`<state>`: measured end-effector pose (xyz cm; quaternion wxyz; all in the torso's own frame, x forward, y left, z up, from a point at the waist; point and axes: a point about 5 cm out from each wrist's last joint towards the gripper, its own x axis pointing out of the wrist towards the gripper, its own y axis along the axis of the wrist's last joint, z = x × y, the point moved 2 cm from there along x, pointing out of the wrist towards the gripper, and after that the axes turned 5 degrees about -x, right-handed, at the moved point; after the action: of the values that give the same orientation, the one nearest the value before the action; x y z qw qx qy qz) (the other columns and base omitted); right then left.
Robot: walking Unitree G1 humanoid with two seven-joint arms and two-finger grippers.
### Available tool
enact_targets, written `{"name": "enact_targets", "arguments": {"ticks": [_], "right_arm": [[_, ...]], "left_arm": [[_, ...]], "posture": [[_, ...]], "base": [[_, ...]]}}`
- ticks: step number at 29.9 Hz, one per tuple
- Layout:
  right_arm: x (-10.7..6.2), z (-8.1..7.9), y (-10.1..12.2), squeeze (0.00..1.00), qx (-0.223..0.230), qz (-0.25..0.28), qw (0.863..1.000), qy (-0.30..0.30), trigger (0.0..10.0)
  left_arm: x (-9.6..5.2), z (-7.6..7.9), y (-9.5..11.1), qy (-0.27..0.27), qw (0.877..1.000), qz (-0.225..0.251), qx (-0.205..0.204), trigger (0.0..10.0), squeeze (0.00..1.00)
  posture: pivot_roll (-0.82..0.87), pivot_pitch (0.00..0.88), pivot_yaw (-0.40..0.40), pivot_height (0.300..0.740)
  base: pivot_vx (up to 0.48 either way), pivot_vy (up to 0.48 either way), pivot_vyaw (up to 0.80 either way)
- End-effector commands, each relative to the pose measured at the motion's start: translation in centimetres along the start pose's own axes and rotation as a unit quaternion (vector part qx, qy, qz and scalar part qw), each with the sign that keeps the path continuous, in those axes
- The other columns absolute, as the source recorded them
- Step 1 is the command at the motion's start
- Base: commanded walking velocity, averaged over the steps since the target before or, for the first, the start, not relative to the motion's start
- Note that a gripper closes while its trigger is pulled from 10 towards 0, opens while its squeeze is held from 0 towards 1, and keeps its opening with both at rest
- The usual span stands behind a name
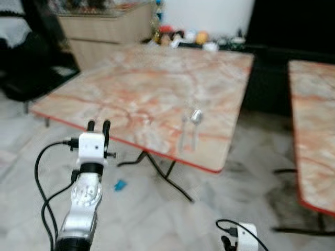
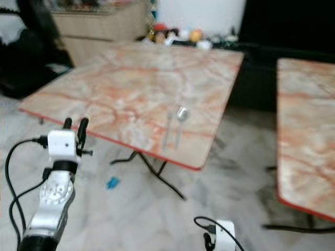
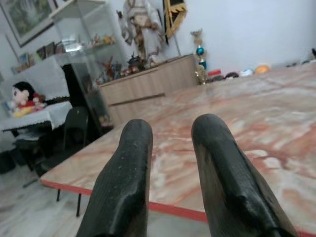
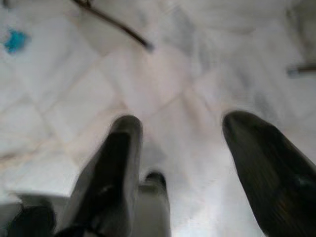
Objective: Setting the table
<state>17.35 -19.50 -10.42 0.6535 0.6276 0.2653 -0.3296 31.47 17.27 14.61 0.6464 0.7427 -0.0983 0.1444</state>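
looking down from the head, the left eye view shows a marble-patterned table (image 1: pixel 146 89) with a red edge, and on it, near the front right corner, a spoon (image 1: pixel 194 125) and what seems to be a fork (image 1: pixel 182 133) lying side by side, blurred. the left gripper (image 1: pixel 99 125) is raised in front of the table's near edge, its fingers a little apart and holding nothing. the right gripper (image 1: pixel 226 243) hangs well above the floor. a small blue scrap (image 1: pixel 120 184) lies on the tiled floor (image 1: pixel 157 214) under the table, and a second table (image 1: pixel 314 130) stands well apart to the right. the left wrist view shows that gripper's fingers (image 3: pixel 123 182) slightly parted and empty, aimed across the tabletop toward a wooden sideboard (image 3: pixel 148 91). the right wrist view shows its fingers (image 4: pixel 116 168) spread wide over bare tiles, empty. judging by this, one cutlery pair is laid; no plate or glass is on the table, so most of the setting looks undone.
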Motion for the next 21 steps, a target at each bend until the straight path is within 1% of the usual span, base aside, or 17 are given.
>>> {"name": "enact_targets", "arguments": {"ticks": [1, 4, 7, 13, 16, 17, 19, 21], "right_arm": [[0.1, -0.2, 0.2, 0.0, 0.003, 0.002, 1.0, 0.003, 10.0], [0.1, -0.2, 0.2, 0.0, 0.004, 0.002, 1.0, 0.002, 10.0], [0.1, -0.1, 0.2, 0.0, 0.012, 0.001, 1.0, -0.001, 10.0], [0.1, -0.1, 0.1, 0.0, 0.01, -0.002, 1.0, -0.004, 10.0], [0.1, 0.0, 0.1, 0.0, 0.01, -0.002, 1.0, -0.005, 10.0], [0.1, -0.1, 0.1, 0.0, 0.01, -0.003, 1.0, -0.004, 10.0], [0.1, -0.1, 0.1, 0.0, 0.01, -0.003, 1.0, -0.004, 10.0], [0.1, -0.1, 0.1, 0.0, 0.009, -0.003, 1.0, -0.004, 10.0]], "left_arm": [[0.4, -0.3, 0.6, 0.002, 1.0, 0.013, 0.003, 10.0, 0.0], [0.4, -0.3, 0.6, 0.001, 1.0, 0.015, 0.004, 10.0, 0.0], [0.4, -0.3, 0.6, 0.0, 1.0, 0.015, 0.007, 10.0, 0.0], [0.2, -0.5, 0.5, 0.003, 1.0, 0.013, 0.011, 10.0, 0.0], [0.2, -1.2, 0.3, 0.022, 1.0, 0.01, 0.02, 10.0, 0.0], [0.1, -2.6, -0.2, 0.056, 0.998, -0.002, 0.036, 10.0, 0.0], [0.0, -3.7, -0.7, 0.083, 0.995, -0.014, 0.052, 10.0, 0.0], [-0.1, -4.7, -1.1, 0.103, 0.991, -0.022, 0.081, 10.0, 0.0]], "posture": [[0.0, 0.001, 0.02, 0.74], [0.0, 0.0, 0.019, 0.74], [0.0, 0.002, 0.019, 0.74], [0.0, 0.0, 0.02, 0.74], [0.0, 0.0, 0.02, 0.74], [0.0, 0.0, 0.02, 0.74], [0.0, 0.0, 0.02, 0.74], [0.0, 0.002, 0.022, 0.74]], "base": [[0.0, 0.0, 0.69], [0.0, 0.0, 0.5], [0.0, 0.0, 0.0], [0.0, 0.0, 0.0], [0.0, 0.0, 0.0], [0.0, 0.0, 0.0], [0.0, 0.0, 0.0], [0.0, 0.0, 0.0]]}}
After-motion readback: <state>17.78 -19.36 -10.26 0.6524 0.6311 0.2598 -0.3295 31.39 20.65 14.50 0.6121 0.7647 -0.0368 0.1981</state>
